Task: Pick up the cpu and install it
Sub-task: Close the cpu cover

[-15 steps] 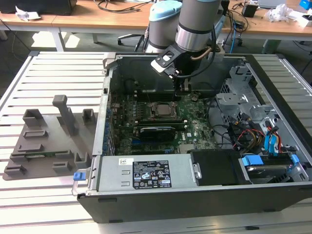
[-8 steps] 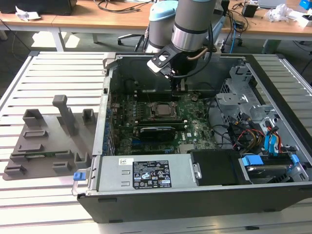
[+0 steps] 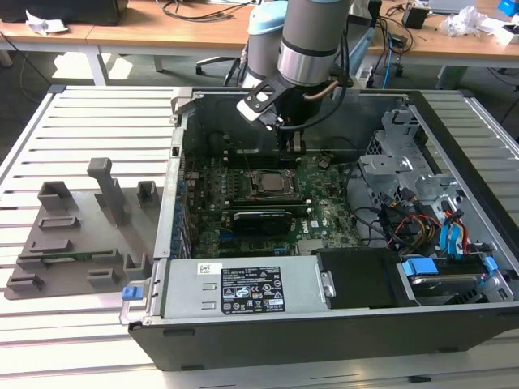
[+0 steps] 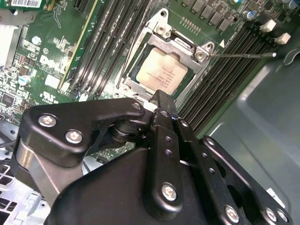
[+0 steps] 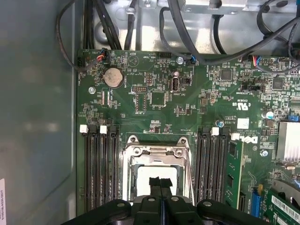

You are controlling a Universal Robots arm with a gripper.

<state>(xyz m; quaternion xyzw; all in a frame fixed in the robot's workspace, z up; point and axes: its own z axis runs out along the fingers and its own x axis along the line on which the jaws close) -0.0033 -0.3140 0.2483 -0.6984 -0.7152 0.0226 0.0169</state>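
Faint print, too small to read, marks the cpu point(image 4: 161, 75) just beyond the closed jaws of the gripper point(image 5: 160, 183); a white triangle sign point(image 5: 133, 59) stands on the motherboard point(image 5: 187, 112) farther ahead. A white printed label point(image 3: 251, 293) sits on the power supply point(image 3: 304, 284), well away from the jaws.

Looks like a robotics lab or electronics workshop. Has a slatted metal bench point(image 3: 89, 121) carrying an opened computer case point(image 3: 324, 344) and a grey moulded fixture tray point(image 3: 49, 243), with an industrial robot arm point(image 3: 312, 36) reaching inside. Shows wooden desks point(image 3: 203, 34) behind, strewn with cables point(image 3: 190, 8) and crumpled paper point(image 3: 40, 22).
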